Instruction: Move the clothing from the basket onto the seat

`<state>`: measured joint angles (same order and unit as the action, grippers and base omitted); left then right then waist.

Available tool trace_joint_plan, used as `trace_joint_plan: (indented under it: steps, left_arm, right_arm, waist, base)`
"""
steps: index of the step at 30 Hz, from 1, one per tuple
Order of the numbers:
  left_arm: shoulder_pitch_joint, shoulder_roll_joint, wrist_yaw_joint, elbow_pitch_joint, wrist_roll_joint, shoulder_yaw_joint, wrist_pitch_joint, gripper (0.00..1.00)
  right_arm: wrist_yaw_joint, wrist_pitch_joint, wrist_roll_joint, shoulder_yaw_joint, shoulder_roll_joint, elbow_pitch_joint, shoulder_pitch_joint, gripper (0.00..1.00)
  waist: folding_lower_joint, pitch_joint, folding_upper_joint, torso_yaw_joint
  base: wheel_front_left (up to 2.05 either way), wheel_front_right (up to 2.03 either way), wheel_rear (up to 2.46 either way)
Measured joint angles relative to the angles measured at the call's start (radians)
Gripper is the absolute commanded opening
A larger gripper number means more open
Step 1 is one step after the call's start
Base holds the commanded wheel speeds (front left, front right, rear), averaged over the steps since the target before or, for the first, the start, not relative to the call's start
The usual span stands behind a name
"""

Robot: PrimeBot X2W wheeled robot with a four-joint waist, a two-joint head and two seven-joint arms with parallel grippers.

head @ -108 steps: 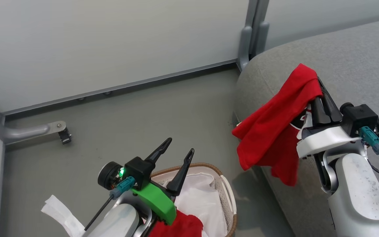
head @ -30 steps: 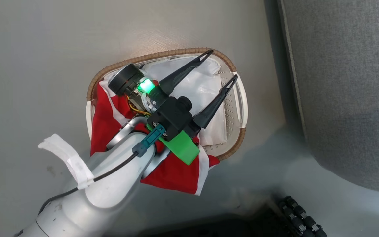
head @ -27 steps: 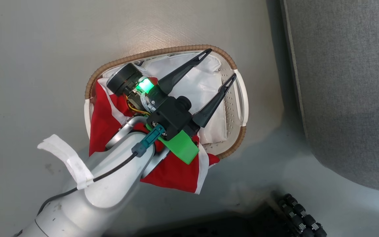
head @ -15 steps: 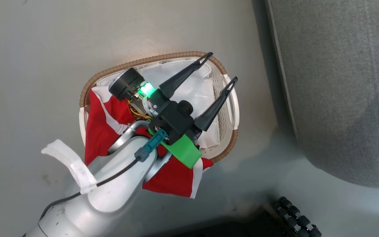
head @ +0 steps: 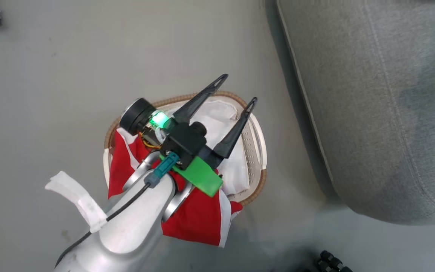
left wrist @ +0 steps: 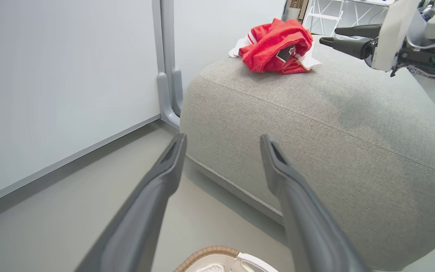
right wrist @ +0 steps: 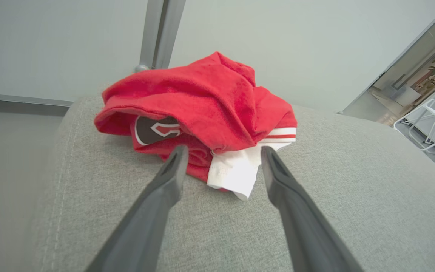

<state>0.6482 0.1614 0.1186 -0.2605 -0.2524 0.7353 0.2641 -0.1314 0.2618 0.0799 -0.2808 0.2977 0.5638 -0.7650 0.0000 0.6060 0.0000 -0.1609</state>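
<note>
Left gripper (head: 239,87) over the basket (head: 262,180), jaws wide, empty. One jersey (head: 196,219) sits behind the tips, under our left wrist: in the basket, draped over its near rim, long axis crossing that rim. Left arm nearer; we'd back up and tip down. Red, white trim, limp. Right gripper (right wrist: 224,148) jaws apart, empty; other jersey (right wrist: 210,102) bunched on the seat (head: 372,113), right of the basket.

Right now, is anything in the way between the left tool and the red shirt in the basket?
Nothing visible is. The open left tool hangs above the basket, pointing over the white liner. The shirt lies uncovered beneath its wrist, spilling over the near rim. Nothing visible lies between the shirt and the seat either.
</note>
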Motion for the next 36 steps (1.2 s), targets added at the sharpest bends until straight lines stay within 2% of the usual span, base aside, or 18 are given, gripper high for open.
trace_joint_plan:
  steps: [7,15,21,29,36]
  left_arm:
    - [-0.100,-0.026,-0.001,-0.013,-0.030,-0.116,0.000,1.00]
    - [-0.256,-0.036,-0.006,-0.027,-0.038,-0.299,0.000,1.00]
    - [-0.372,-0.044,-0.004,-0.036,-0.019,-0.432,0.000,1.00]
    - [-0.500,-0.075,0.004,-0.041,-0.011,-0.539,0.000,1.00]
    - [-0.582,-0.095,0.006,-0.050,-0.005,-0.587,0.000,1.00]
  right_arm:
    - [0.000,0.000,-0.009,0.070,-0.008,-0.005,0.002,1.00]
    - [0.000,0.000,-0.044,0.165,-0.053,-0.022,0.053,1.00]
    - [0.000,0.000,-0.080,0.252,-0.119,-0.073,0.169,1.00]
    - [0.000,0.000,-0.114,0.233,-0.213,-0.158,0.337,1.00]
    - [0.000,0.000,-0.116,0.206,-0.246,-0.234,0.485,1.00]
  waist:
    - [0.0000,-0.122,0.0000,0.013]
    - [0.0000,-0.270,0.0000,0.049]
    - [0.0000,-0.379,0.0000,0.095]
    - [-0.0001,-0.471,0.0000,0.154]
    - [-0.0001,-0.536,0.0000,0.184]
  base:
    - [0.00,0.00,0.00]
    - [0.00,0.00,0.00]
    - [0.00,0.00,0.00]
    - [0.00,0.00,0.00]
    - [0.00,0.00,0.00]
